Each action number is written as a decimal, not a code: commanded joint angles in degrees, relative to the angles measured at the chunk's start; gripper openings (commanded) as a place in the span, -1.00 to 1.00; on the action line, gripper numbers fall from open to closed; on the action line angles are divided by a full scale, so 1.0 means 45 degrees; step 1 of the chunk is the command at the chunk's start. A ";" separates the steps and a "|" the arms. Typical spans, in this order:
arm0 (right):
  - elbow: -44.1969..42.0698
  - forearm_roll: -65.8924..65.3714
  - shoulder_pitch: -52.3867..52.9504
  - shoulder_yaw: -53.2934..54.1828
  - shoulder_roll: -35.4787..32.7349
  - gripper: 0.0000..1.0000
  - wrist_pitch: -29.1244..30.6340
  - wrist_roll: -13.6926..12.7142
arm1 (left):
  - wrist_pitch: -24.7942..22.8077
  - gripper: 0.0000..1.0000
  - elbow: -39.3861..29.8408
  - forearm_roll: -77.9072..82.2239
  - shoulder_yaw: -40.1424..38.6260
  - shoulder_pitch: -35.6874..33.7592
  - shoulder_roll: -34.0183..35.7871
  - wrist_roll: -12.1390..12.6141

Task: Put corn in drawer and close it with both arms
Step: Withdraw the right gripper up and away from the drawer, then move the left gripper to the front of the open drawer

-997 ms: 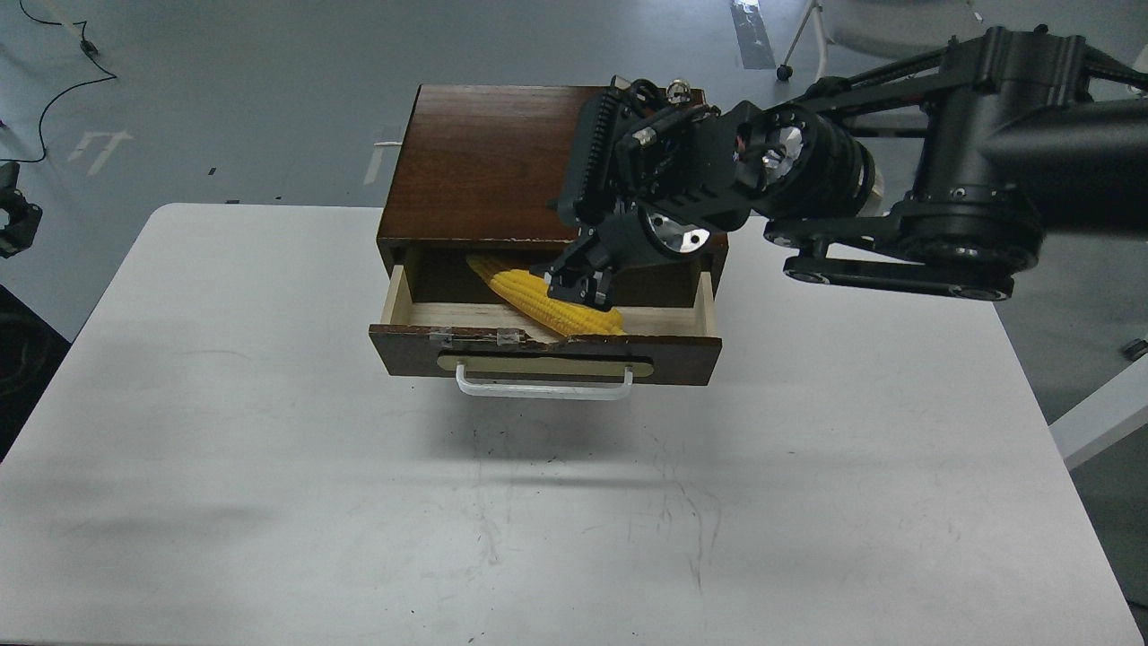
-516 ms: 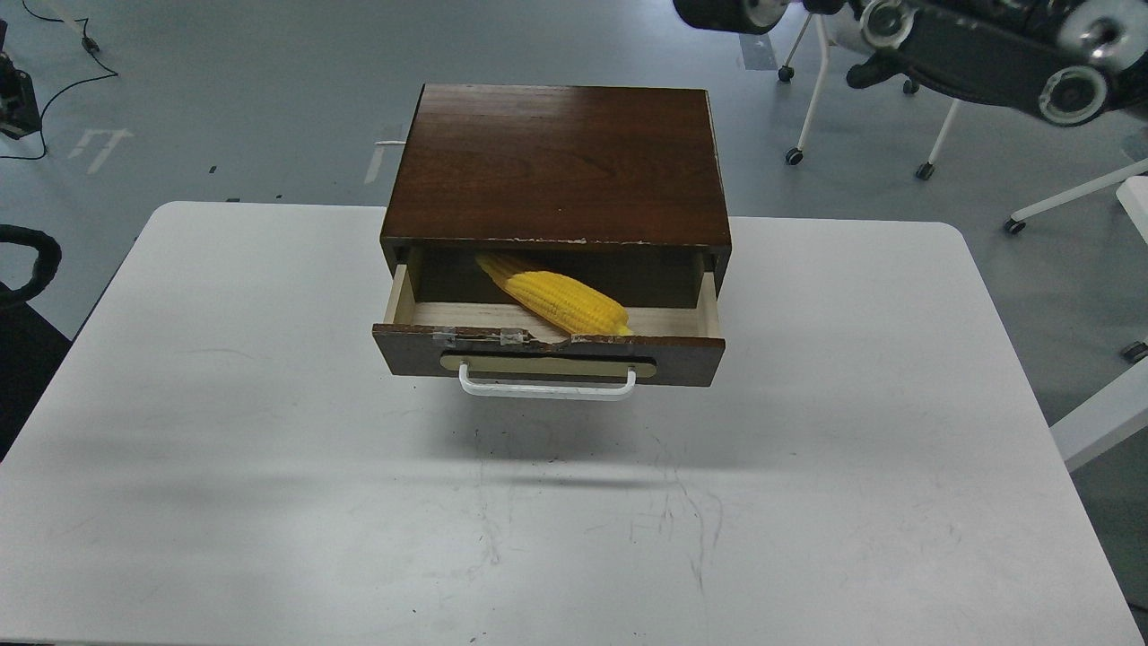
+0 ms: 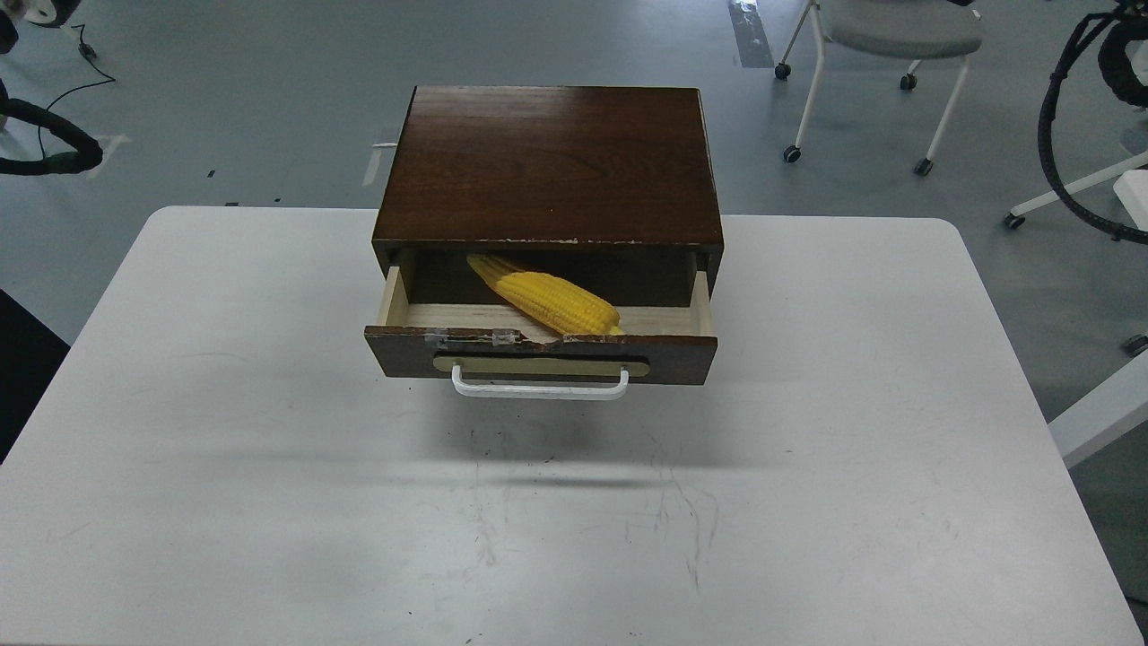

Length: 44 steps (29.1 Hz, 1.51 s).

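Observation:
The yellow corn lies slantwise in the open drawer, its thick end against the drawer front and its pointed end toward the back. The drawer is pulled out of the dark brown cabinet, with its white bar handle facing me. Neither gripper is in view. Only a black cable loop shows at the right edge, and a black cable piece at the left edge.
The cabinet stands at the far middle of the white table. A grey chair on castors stands on the floor behind at the right. A white frame sits beside the table's right edge.
My right arm has let go of the corn, lifted up and back, and left the view. The corn stays in the drawer. The view has shifted slightly.

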 commanded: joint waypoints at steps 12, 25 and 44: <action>-0.1743 0.0550 -0.2168 0.1395 -0.0180 1.00 0.0720 0.0752 | 0.0000 -1.00 -1.0995 0.8825 -0.0500 -0.0634 -0.0368 0.0004; -0.2057 0.5033 -0.4060 0.1842 -0.0024 1.00 0.0799 0.1065 | 0.0000 -1.00 -1.8880 1.8556 -0.0620 0.0850 0.2663 -0.0065; -0.5964 0.6624 -0.7149 0.4462 0.3883 1.00 0.1611 0.1847 | 0.0000 -1.00 -1.8568 2.4018 0.0941 0.1944 0.2976 -0.0065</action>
